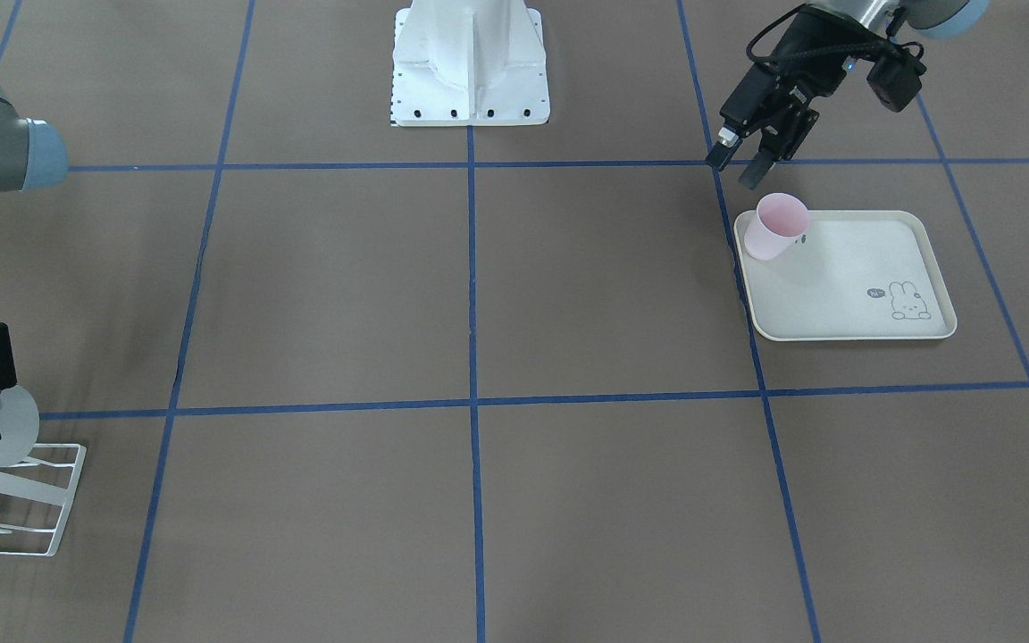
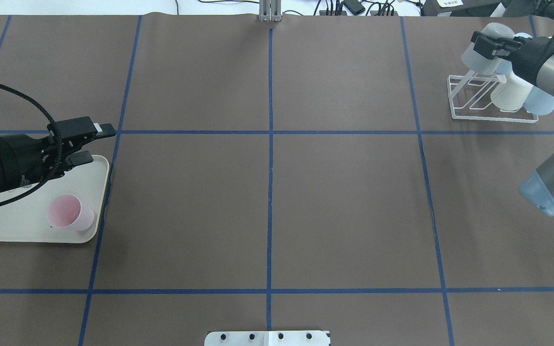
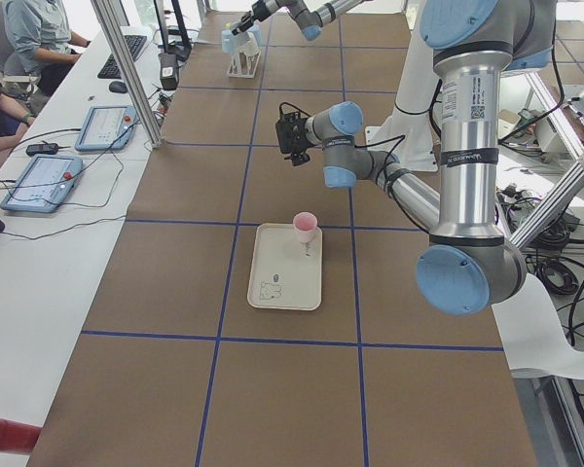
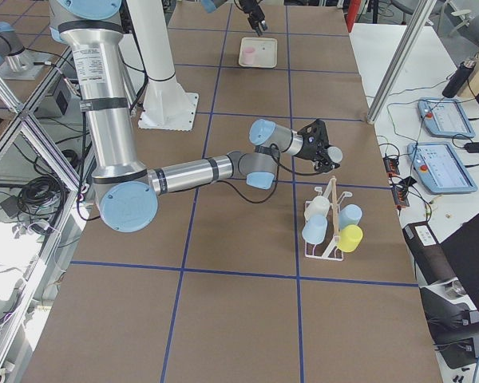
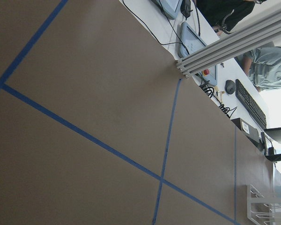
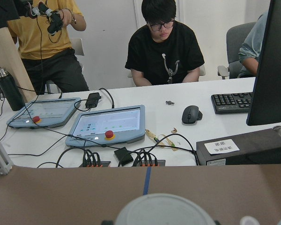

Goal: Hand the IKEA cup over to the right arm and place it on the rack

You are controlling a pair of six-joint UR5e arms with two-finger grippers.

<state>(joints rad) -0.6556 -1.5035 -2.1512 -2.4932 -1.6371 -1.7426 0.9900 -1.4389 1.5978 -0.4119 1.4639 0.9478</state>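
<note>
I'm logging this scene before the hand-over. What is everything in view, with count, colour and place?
Pink plastic cup: one, pink, standing on the tray.
Cream rabbit-print tray: one, cream, on the table, robot's left side.
White wire rack: one, white, on the table, robot's right side.
Plastic cups on the rack: four; one white, two light blue, one yellow.
Whitish cup: one, pale, held above the rack.
Teach pendants: two, grey-blue, on the white desk.
People: three, at the desk.
Left gripper: one, black, open, hovering near the tray, apart from the pink cup.
Right gripper: one, black, shut on the whitish cup.
</note>
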